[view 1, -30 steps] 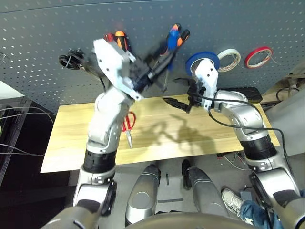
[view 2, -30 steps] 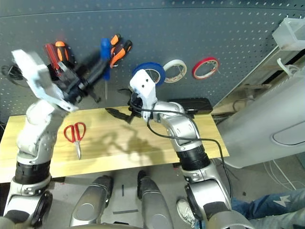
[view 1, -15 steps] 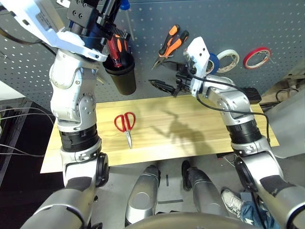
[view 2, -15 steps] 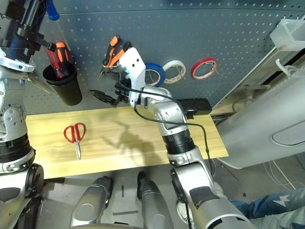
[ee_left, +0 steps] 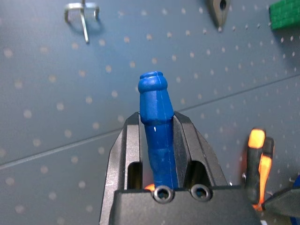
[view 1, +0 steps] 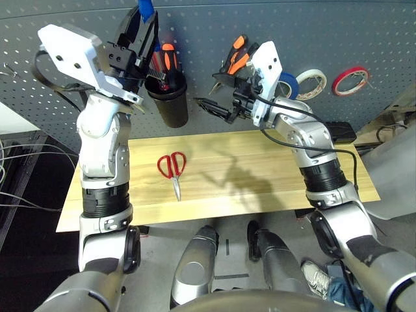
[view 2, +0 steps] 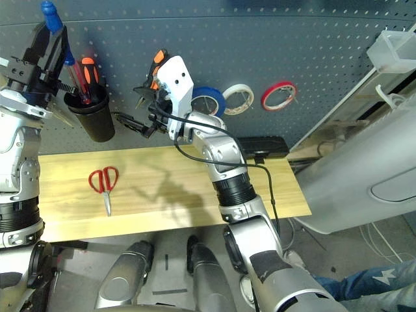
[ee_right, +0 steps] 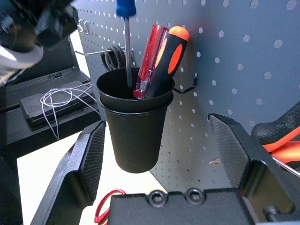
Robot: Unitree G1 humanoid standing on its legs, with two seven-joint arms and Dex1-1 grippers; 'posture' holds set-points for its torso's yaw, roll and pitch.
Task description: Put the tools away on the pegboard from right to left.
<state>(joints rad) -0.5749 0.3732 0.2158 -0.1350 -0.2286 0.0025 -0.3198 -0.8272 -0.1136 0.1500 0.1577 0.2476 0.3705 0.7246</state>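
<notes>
Left hand (ee_left: 157, 154) has swung over black cup (ee_right: 133, 117) on pegboard (view 1: 338, 26), still pinching blue-handled screwdriver (ee_left: 157, 122); shaft tip now inside cup. Release likely next. Right hand (ee_right: 164, 154) spread, empty. Red-handled scissors (view 1: 172, 168) remain on tabletop (view 1: 260, 188), left-centre.

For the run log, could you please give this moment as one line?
left hand: holds blue-handled screwdriver, shaft in black cup | right hand: open, empty | red-handled scissors: on table
</notes>
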